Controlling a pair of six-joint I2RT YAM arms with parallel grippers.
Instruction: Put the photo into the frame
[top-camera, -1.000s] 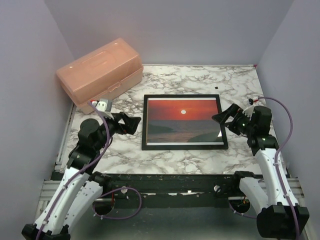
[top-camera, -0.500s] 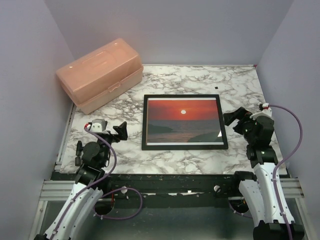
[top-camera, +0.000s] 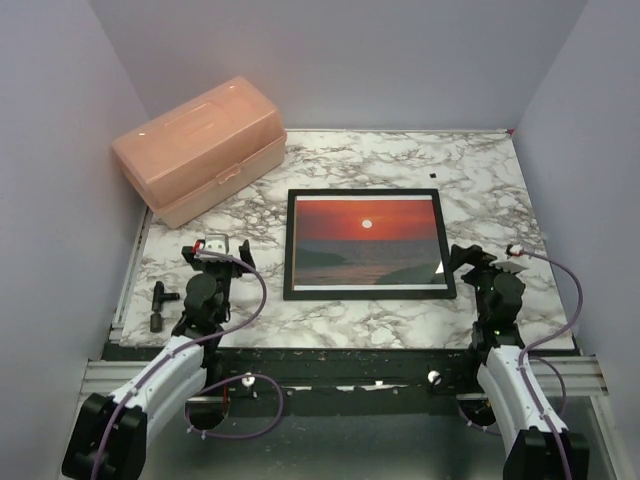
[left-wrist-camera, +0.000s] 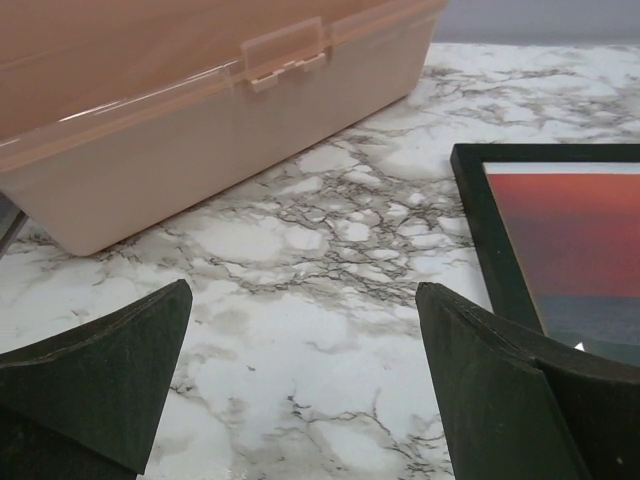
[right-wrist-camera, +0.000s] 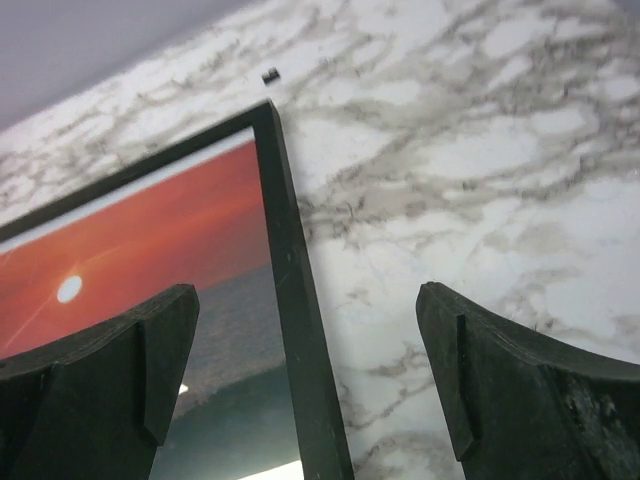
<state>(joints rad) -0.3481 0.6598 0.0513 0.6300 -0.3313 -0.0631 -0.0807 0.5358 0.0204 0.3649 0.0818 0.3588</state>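
Observation:
The frame (top-camera: 290, 245) lies flat, black front up, in the middle of the marble table. The photo (top-camera: 367, 238), a red sunset with a small white sun, sits inside it. My left gripper (top-camera: 214, 258) is open and empty, low over bare marble left of the frame. In the left wrist view, the frame's left side (left-wrist-camera: 480, 230) and the photo (left-wrist-camera: 580, 240) lie to the right of my left gripper (left-wrist-camera: 300, 385). My right gripper (top-camera: 472, 262) is open by the frame's near right corner. In the right wrist view, the frame's right side (right-wrist-camera: 285, 250) runs between the fingers of my right gripper (right-wrist-camera: 310, 385), untouched, beside the photo (right-wrist-camera: 150, 250).
A closed peach plastic box (top-camera: 200, 148) stands at the back left, its latch side (left-wrist-camera: 285, 55) facing my left gripper. A tiny black speck (top-camera: 432, 176) lies on the marble past the frame's far right corner. Grey walls close in three sides of the table (top-camera: 400, 155).
Both arms have drawn back toward the near edge and folded low, away from the frame's sides. Both grippers stayed open. The frame and photo have not moved.

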